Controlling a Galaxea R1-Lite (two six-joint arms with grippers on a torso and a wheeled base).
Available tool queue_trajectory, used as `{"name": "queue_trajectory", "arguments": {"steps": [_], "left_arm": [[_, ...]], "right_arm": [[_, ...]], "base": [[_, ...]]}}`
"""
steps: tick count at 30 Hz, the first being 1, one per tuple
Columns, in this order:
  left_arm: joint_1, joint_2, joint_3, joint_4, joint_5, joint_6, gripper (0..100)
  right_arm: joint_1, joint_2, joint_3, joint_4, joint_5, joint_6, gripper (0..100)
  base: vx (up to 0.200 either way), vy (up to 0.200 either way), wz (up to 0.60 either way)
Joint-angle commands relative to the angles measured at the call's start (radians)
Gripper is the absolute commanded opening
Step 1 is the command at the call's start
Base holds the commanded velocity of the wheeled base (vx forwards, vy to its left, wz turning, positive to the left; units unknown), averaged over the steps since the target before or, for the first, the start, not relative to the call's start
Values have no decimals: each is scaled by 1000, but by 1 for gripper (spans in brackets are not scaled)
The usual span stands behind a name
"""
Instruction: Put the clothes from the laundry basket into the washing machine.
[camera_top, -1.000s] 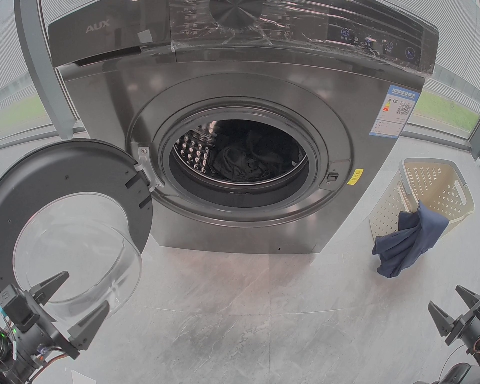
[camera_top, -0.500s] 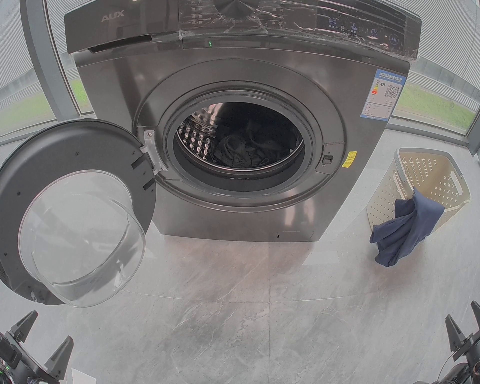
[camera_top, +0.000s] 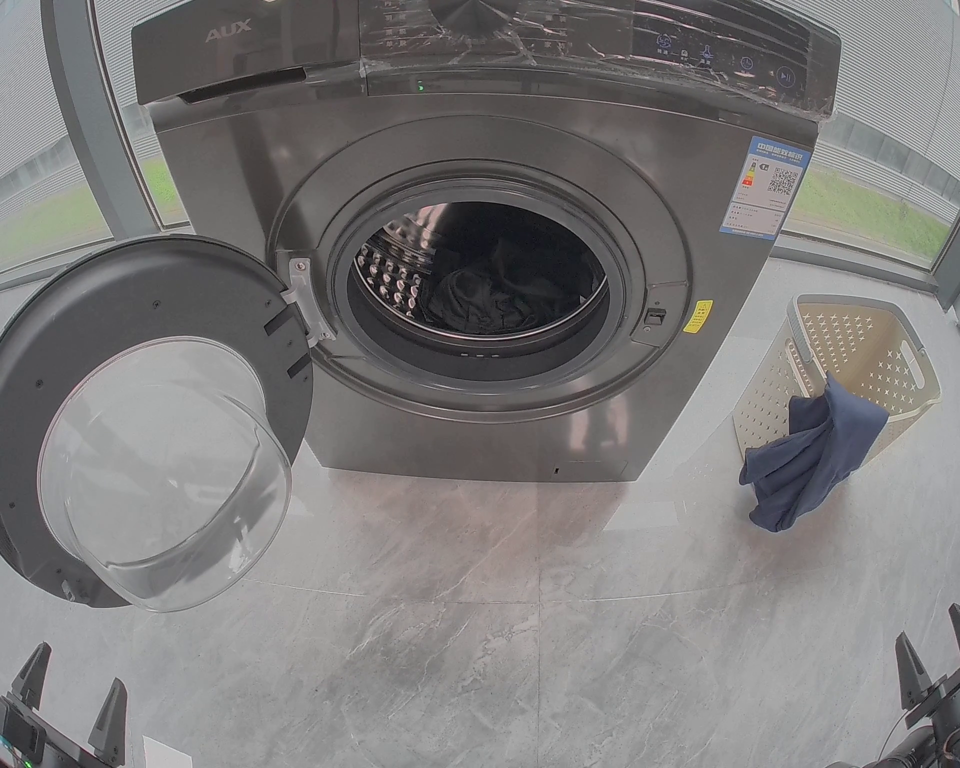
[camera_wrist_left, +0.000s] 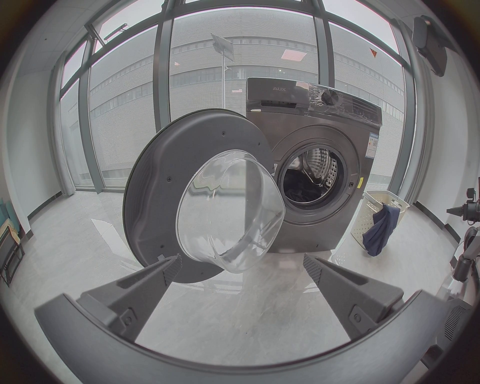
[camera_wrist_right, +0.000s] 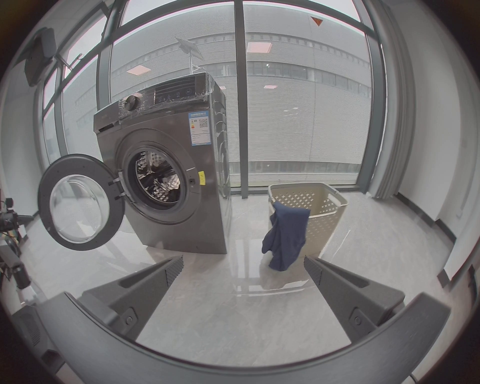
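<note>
The left gripper (camera_wrist_left: 240, 261) and right gripper (camera_wrist_right: 243, 262) hang near, claws apart, empty. A blue cloth (camera_top: 812, 462) drapes over the basket (camera_top: 905, 330) rim, right of the washer (camera_top: 520, 125); dark clothes (camera_top: 490, 300) lie in its drum.

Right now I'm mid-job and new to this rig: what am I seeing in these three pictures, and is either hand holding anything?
It is a two-armed robot on wheels. The wide picture comes from its head, looking down at a front-loading washing machine on a grey floor. Its round door is swung open toward the robot's left, and dark clothes lie in the drum. On the right stands a cream laundry basket with a dark blue garment draped over its rim. The other two pictures come from a camera on each wrist; the two dark prongs up close are that arm's own hand. The left hand and the right hand are both open and empty.
</note>
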Motion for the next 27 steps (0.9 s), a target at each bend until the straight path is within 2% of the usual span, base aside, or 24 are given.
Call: {"name": "queue_trajectory", "arguments": {"steps": [1,3,6,7,9,12,18,22,24,27], "left_arm": [[-10,-34,18,14,19,1,100],[-10,-34,18,14,13,-5,100],[-10,-34,18,14,12,-14,100],[-10,-34,18,14,12,-13,100],[-10,-34,18,14,19,-16,100],[-10,-34,18,14,18,-14,100],[-10,-34,18,14,15,-16,100],[-10,-34,18,14,21,6,100],[-10,-34,18,14,19,3,100],[-10,-34,18,14,26,-8,100]], "right_arm": [[-99,-90,18,5,87,-40,100],[-96,-87,18,8,50,7,100],[-96,-85,18,11,52,50,100],[-94,-85,18,13,57,44,100],[-94,-85,18,63,110,-16,100],[-93,-87,16,62,135,-22,100],[-93,-87,18,57,138,-22,100],[-93,-87,18,59,126,-17,100],[-93,-87,18,57,126,-17,100],[-94,-87,18,59,126,-19,100]], "base": [[0,0,0],[0,0,0],[0,0,0],[0,0,0],[0,0,0],[0,0,0],[0,-200,0],[0,-200,0],[0,-200,0],[0,0,0]]}}
